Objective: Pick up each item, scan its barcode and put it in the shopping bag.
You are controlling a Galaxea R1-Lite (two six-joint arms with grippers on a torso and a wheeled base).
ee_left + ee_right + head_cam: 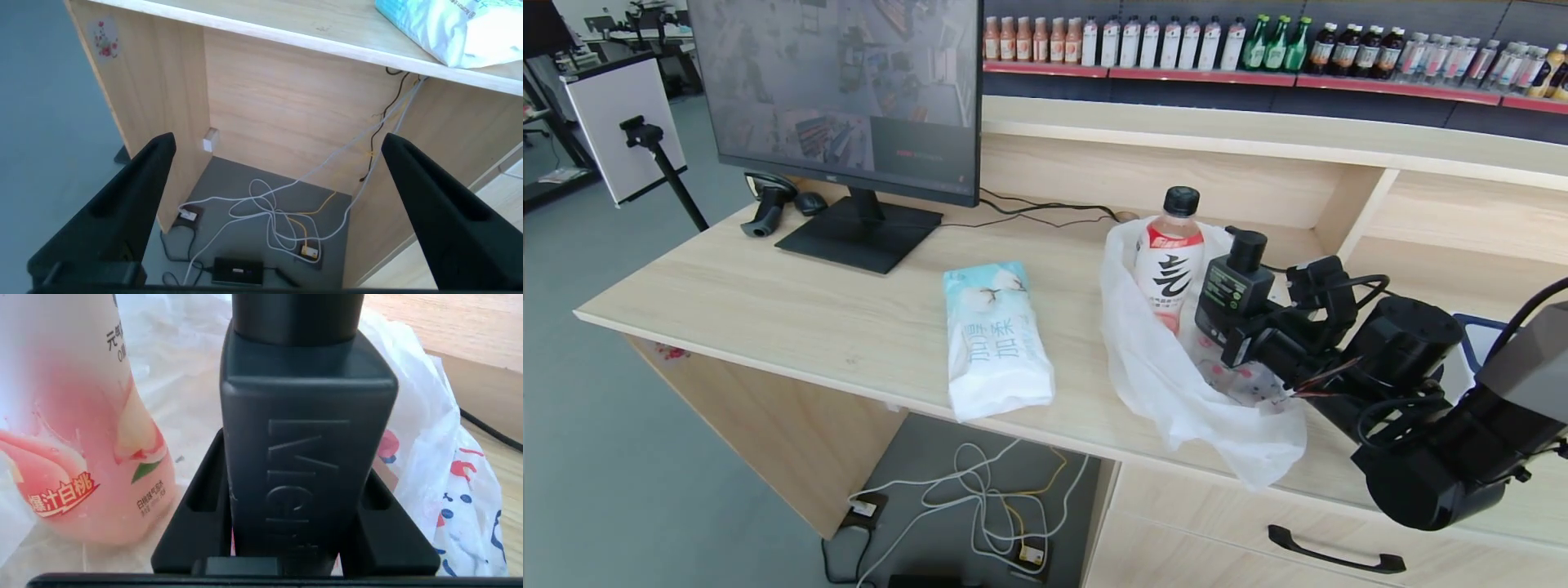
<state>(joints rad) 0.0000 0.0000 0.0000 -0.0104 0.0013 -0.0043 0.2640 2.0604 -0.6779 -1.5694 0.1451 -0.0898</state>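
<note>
Counter [768,302]: tissue pack [995,339] near bag [1176,392]; peach bottle [1170,269] beside black bottle [1232,287].

Pale wood-grain counter [768,302], matt and smooth. Thin white plastic shopping bag [1168,384], crinkled and slightly see-through. Glossy plastic drink bottle [1170,273]. The dark bottle [306,457] is matt charcoal plastic (raised lettering moulded into its face). The tissue pack [994,343] wears soft, shiny film.
</note>
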